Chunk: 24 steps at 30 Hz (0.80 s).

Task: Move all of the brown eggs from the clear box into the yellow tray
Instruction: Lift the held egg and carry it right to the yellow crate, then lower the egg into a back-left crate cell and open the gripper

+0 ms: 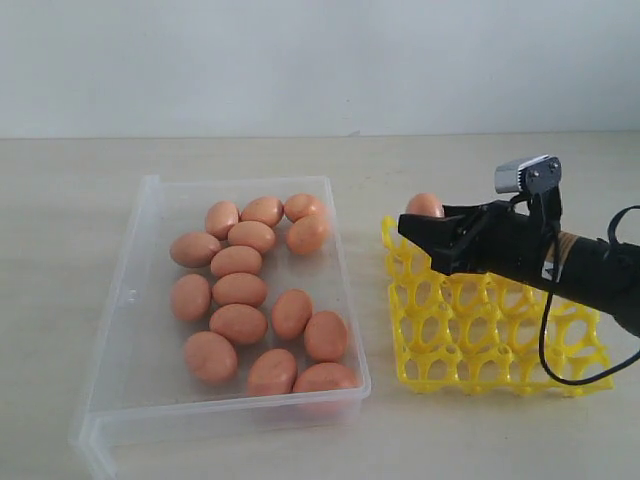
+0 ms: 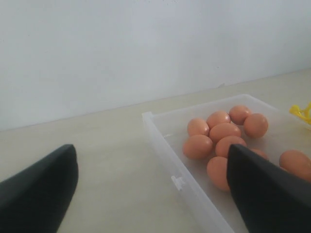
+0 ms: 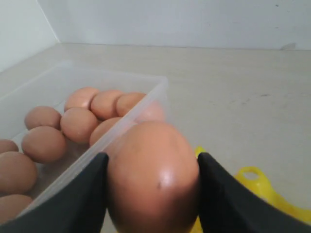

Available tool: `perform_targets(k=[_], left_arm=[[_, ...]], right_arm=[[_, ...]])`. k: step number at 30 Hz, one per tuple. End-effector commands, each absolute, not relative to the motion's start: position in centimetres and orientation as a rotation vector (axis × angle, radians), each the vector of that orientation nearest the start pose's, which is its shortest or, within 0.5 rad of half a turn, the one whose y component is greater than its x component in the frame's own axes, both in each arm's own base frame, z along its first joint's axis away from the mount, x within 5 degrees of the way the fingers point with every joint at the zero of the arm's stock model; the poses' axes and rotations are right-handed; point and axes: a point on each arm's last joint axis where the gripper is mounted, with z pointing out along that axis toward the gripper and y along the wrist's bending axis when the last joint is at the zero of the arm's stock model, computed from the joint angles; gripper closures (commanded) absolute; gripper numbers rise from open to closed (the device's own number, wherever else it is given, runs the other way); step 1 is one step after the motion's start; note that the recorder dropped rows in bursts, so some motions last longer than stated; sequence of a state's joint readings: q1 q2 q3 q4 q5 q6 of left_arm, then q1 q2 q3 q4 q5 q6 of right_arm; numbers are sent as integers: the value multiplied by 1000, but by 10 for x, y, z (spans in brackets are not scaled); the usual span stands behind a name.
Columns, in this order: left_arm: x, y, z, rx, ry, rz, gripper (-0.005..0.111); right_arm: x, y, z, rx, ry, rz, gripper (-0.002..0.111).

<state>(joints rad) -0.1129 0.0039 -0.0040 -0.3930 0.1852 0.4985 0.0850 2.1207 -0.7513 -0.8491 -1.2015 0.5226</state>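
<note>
Several brown eggs (image 1: pixel 238 290) lie in the clear box (image 1: pixel 120 330) on the left of the table. In the left wrist view the same eggs (image 2: pixel 223 132) cluster inside the box (image 2: pixel 160 131). My right gripper (image 3: pixel 151 167) is shut on one brown egg (image 3: pixel 153 179), its black fingers (image 3: pixel 85 194) pressing both sides. From outside, this gripper (image 1: pixel 422 230) hovers over the far left corner of the yellow tray (image 1: pixel 500 350), with the held egg (image 1: pixel 424 205) showing above its tip. My left gripper (image 2: pixel 150 162) is open and empty, beside the box's wall.
The pale table meets a white wall (image 1: pixel 300 60) at the back. A black cable (image 1: pixel 560 370) loops down from the right arm over the tray. The box's rim (image 3: pixel 141 109) lies close to the held egg in the right wrist view.
</note>
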Motion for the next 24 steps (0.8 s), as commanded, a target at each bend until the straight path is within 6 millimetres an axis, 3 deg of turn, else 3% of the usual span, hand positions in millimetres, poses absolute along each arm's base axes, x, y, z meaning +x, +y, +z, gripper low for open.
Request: perform_targets(k=[1,6,12,16,24], left_arm=[[55,-13,198,226,1633,-71,29],[55,-13,198,226,1633,-71,29],[55,-13,198,226,1633,-71,29],[55,-13,198,226,1633,-71,29],[55,-13,198,226,1633,-71,29]], right_arm=[[340,92,95,-513,1717,879,109],[345,93,84,-514,1728,878,109],[356,97,85,-536,1708,909,109],[356,111,86,-579,1696,915,109],[361,110,76,-600,1804,788,109]])
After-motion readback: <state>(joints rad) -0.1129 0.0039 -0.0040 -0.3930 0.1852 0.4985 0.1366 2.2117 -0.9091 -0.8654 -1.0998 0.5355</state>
